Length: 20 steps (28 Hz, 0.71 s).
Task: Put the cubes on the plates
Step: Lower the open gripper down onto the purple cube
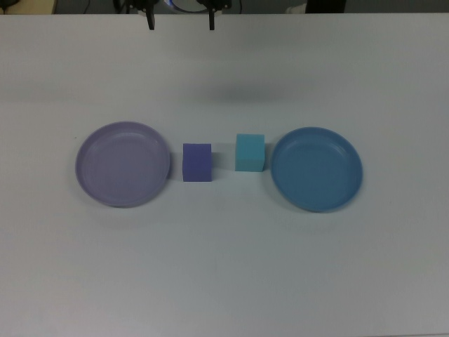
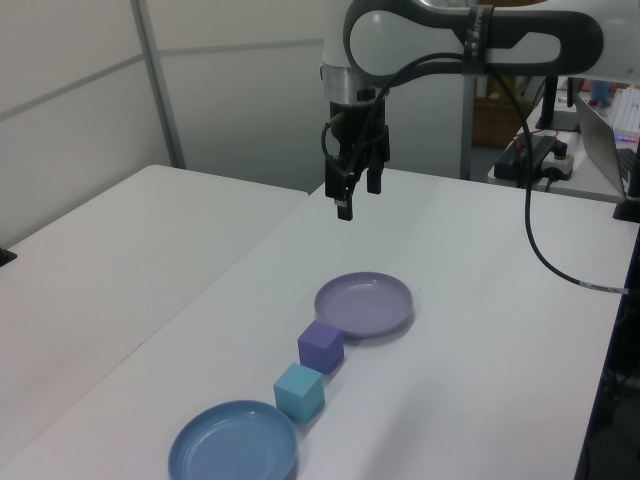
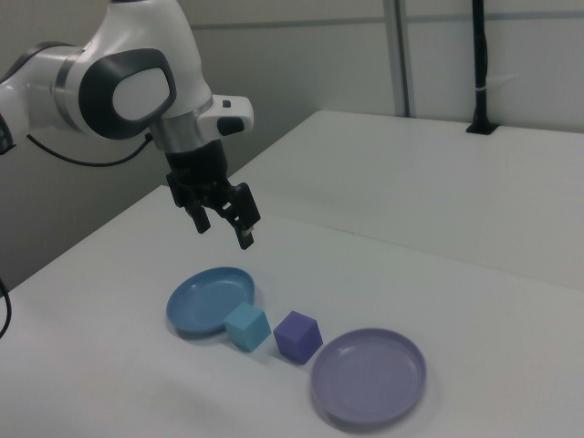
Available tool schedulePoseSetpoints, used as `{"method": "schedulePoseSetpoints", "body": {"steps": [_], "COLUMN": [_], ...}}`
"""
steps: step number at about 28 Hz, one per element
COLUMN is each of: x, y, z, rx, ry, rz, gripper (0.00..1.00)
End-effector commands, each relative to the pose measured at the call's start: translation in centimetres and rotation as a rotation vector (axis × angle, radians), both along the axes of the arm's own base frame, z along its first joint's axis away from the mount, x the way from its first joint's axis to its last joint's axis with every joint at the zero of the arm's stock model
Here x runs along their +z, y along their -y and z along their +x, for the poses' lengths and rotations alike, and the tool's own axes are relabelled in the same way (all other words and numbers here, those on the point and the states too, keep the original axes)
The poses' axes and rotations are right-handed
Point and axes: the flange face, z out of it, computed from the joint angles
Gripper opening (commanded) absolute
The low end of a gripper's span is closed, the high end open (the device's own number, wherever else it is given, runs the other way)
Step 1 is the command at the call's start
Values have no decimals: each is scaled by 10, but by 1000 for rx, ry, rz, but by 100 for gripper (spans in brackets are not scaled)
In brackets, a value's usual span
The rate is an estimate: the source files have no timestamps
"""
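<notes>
Cubes, two: purple cube (image 1: 197, 162) beside lavender plate (image 1: 123, 164), cyan cube (image 1: 250, 152) beside blue plate (image 1: 317, 168), neither yet plated. I judge both light, matte, easily grasped across opposite flat faces. Gripper (image 1: 181, 22) hangs far side, fingers apart, empty.

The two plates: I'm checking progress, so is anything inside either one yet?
No. The lavender plate and the blue plate both show bare insides. The purple cube and the turquoise cube sit on the table between them. Nothing covers either plate.
</notes>
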Motion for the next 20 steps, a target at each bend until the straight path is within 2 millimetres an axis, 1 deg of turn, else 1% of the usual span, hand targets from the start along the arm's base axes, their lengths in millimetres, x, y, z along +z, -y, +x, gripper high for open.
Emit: {"method": "schedulePoseSetpoints", "body": {"steps": [1, 4, 8, 10, 11, 13, 15, 16, 17, 20], "x": [-23, -26, -53, -70, -87, -101, -111, -128, -141, -165], "y": [-7, -7, -7, -4, 1, 4, 8, 6, 6, 5], "z": [13, 16, 29, 36, 44, 54, 64, 72, 76, 85], "rx": [-12, -14, -12, -8, -16, -13, -9, 1, 4, 8], "ry": [-37, -27, -68, -96, -117, -105, -64, -40, -40, -22], "rz": [43, 46, 47, 38, 31, 21, -1, -25, -36, -52], "gripper": [100, 100, 100, 100, 100, 100, 100, 100, 100, 100]}}
